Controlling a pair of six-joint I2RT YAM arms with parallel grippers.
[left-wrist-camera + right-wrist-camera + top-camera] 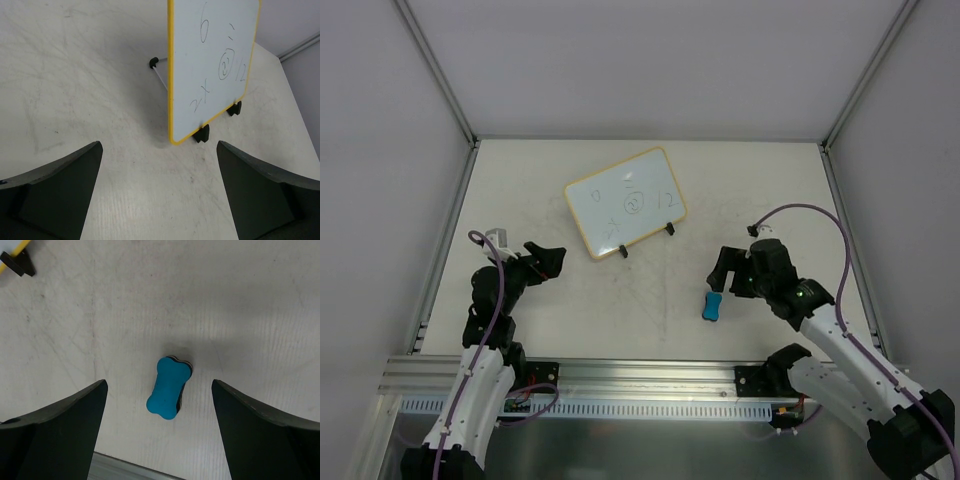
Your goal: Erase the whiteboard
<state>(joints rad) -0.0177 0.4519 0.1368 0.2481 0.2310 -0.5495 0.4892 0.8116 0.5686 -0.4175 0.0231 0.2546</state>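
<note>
The whiteboard [625,202] stands tilted on two black clip feet at the table's middle back, with pen marks on it. It also shows in the left wrist view [210,60], ahead and to the right of the fingers. My left gripper [552,258] is open and empty, left of the board. A small blue bone-shaped eraser [712,305] lies on the table. My right gripper [723,272] is open above it; in the right wrist view the eraser [168,387] lies between the two fingers, untouched.
White walls close the table on three sides. A metal rail [650,380] runs along the near edge. One black clip foot [17,262] of the board shows at the top left of the right wrist view.
</note>
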